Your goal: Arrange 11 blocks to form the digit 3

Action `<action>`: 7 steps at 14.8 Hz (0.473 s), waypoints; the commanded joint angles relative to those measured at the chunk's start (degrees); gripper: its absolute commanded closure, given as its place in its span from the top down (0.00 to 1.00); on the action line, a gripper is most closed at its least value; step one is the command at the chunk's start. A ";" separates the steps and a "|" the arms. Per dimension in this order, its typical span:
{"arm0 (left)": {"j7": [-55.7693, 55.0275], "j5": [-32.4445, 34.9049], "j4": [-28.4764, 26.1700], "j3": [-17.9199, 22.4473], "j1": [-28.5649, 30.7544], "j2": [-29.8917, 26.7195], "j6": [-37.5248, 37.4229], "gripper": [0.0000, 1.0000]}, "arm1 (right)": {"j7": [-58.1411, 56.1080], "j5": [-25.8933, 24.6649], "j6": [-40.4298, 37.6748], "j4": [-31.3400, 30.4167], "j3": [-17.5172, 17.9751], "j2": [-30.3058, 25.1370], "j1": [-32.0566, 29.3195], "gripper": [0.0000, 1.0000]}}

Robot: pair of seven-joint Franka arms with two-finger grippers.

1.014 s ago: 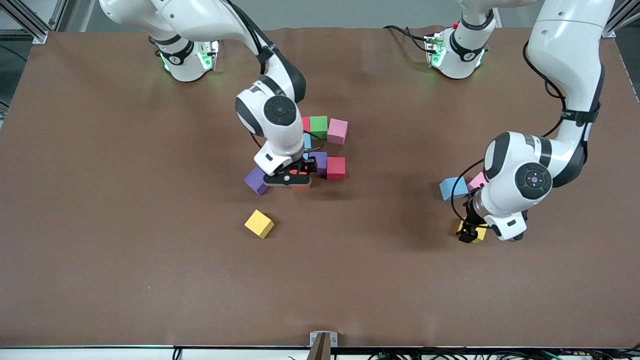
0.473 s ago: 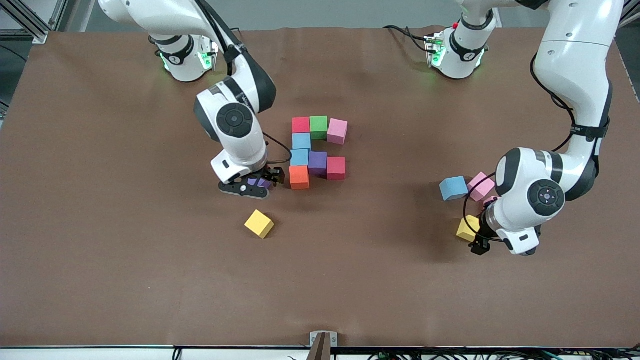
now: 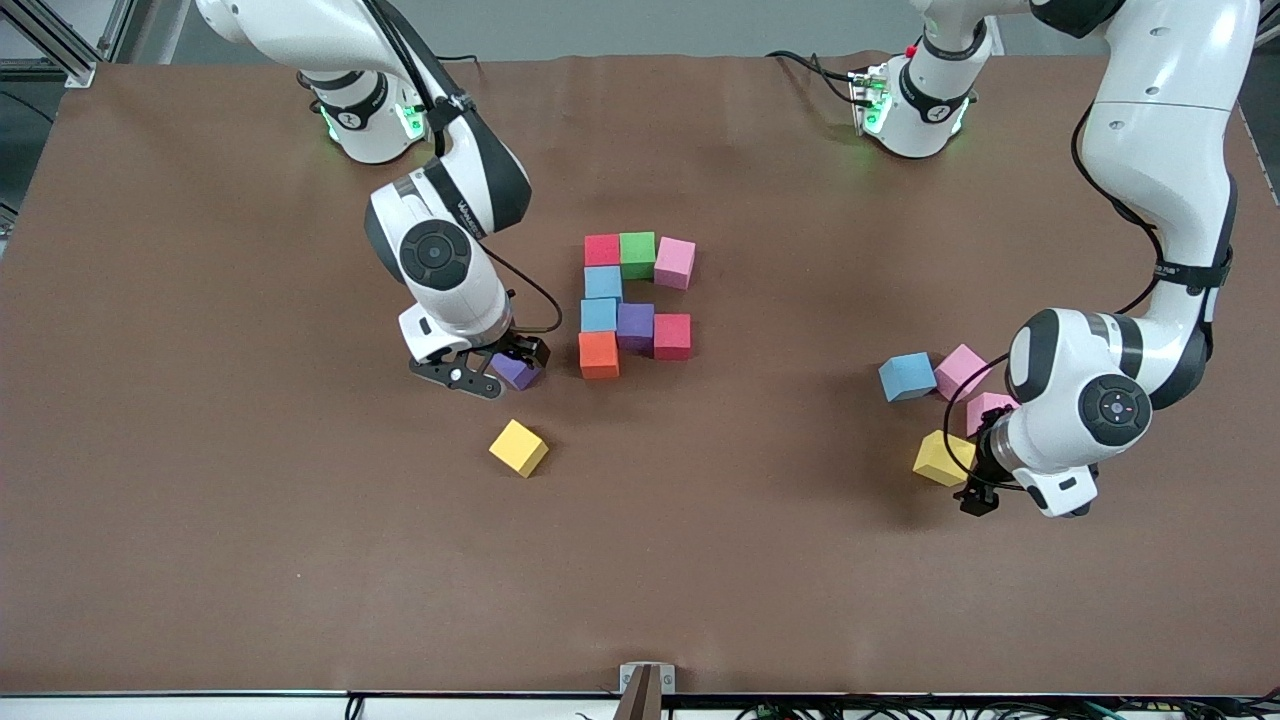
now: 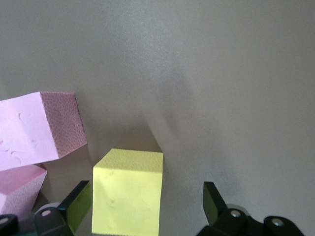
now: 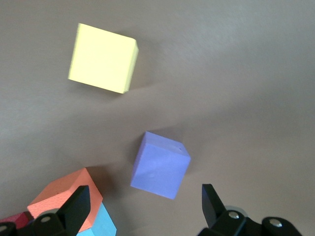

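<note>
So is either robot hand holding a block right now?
No, nothing is held. The right gripper is open over the purple block, and the left gripper is open by a yellow block.

A wide table (image 3: 200, 560) covered in matte brown material fills nearly the whole front view, its surface faintly rippled along the farthest edge. Grey floor and silver aluminium framing (image 3: 60, 45) show past its corners. A small metal bracket (image 3: 646, 682) and dark cables (image 3: 900, 708) sit at the nearest edge.
</note>
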 commanded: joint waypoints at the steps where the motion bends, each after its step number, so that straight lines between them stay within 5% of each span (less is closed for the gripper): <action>1: 0.28 0.94 0.18 -0.63 0.19 0.73 0.56 1.00 | 1.78 0.93 0.18 -3.99 0.80 -2.53 -2.19 1.00; 7: 0.54 1.29 -3.42 -0.89 -0.07 0.55 1.26 1.00 | 7.73 1.80 9.73 -11.89 0.80 -4.02 -2.54 1.00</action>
